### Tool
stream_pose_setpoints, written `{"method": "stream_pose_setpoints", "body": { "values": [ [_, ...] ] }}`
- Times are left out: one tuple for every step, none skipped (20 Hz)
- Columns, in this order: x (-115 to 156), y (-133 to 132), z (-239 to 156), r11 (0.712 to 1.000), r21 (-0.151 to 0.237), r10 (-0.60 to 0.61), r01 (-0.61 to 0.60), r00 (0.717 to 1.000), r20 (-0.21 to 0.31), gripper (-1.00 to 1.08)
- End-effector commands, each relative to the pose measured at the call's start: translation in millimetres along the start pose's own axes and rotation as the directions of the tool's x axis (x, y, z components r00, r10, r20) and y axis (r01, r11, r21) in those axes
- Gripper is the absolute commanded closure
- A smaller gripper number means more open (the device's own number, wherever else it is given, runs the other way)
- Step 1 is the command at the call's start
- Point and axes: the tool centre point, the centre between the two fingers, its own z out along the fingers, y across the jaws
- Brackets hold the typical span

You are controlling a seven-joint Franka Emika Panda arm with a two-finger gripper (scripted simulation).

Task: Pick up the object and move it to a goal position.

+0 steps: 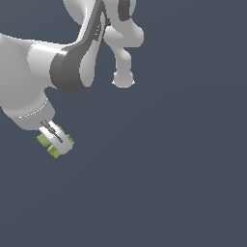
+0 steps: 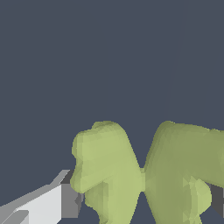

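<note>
there is one object [image 1: 54, 144] here, a small yellow-green lump with jagged lobes, and it sits between my two fingers at the lower part of the exterior view's left. my gripper [image 1: 55, 136] is closed down to the object's width, with green showing on either side of the white finger [image 1: 58, 135] that faces the camera. in the wrist view the same object [image 2: 144, 175] fills the near field as two fat lobes joined at a narrow waist, with one finger [image 2: 43, 203] pressed against one lobe and a dark edge of the other finger at the far side. one arm [image 1: 72, 62], white with grey joints, crosses the upper part of the exterior view. all around is one flat blue-grey ground [image 1: 169, 183]; i cannot tell whether the object touches it.
</note>
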Motion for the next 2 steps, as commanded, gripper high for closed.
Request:
{"method": "stream_pose_setpoints", "body": {
  "values": [
    [1.5, 0.2, -1.2, 1.000, 0.000, -0.001, 0.001, 1.000, 0.000, 1.08],
    [1.6, 0.2, -1.3, 1.000, 0.000, -0.001, 0.001, 1.000, 0.000, 1.08]
  ]
}}
